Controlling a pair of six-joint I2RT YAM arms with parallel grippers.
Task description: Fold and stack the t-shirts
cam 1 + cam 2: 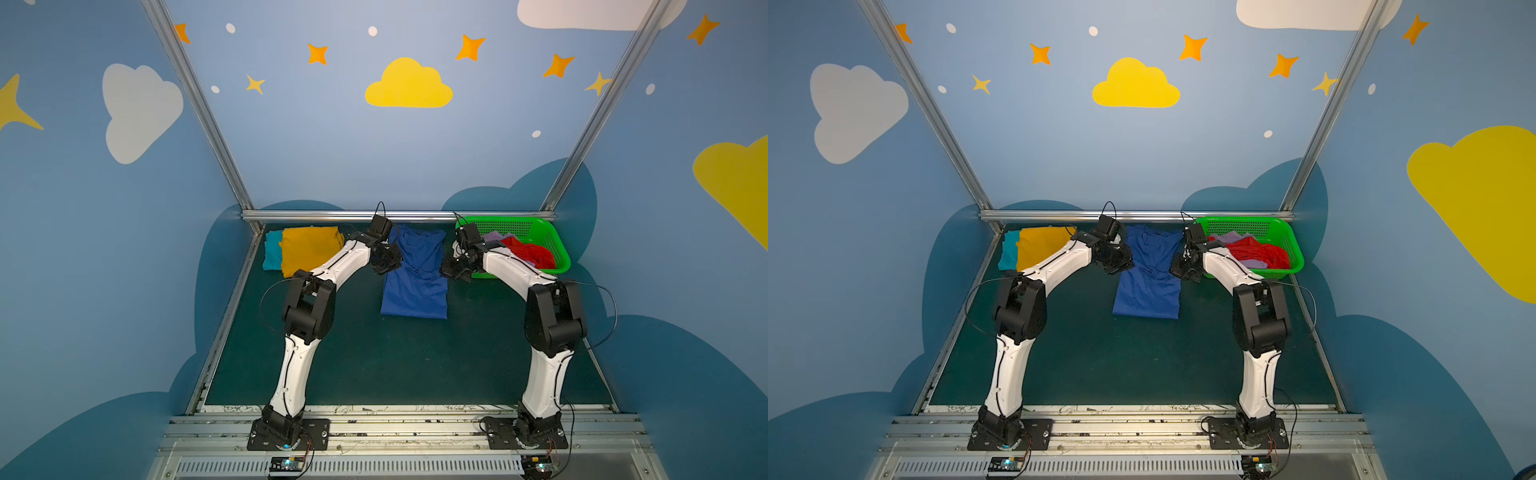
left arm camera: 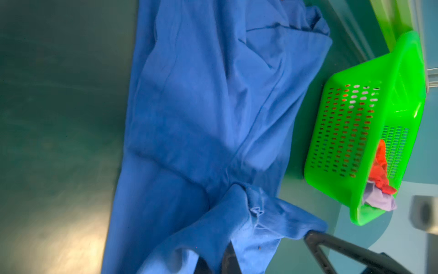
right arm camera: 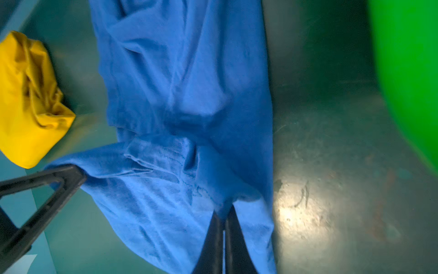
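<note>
Left hand [image 1: 388, 261] and right hand [image 1: 455, 269] were found, in both top views, clamped on the blue t-shirt [image 1: 415, 291] at its nine and three o'clock edges, on the counter [image 1: 374, 365]. At the left wrist, blue cloth was pinched between closed fingers [image 2: 228, 261]. At the right wrist, a fold was gripped by shut fingers [image 3: 235, 242].

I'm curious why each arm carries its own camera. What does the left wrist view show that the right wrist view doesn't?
Only the left wrist view: the red t-shirt and lilac t-shirt in the green basket. Only the right wrist view: the yellow t-shirt; there the basket is just a green blur. Both: the blue t-shirt, with the left gripper and right gripper each shut on it.
</note>
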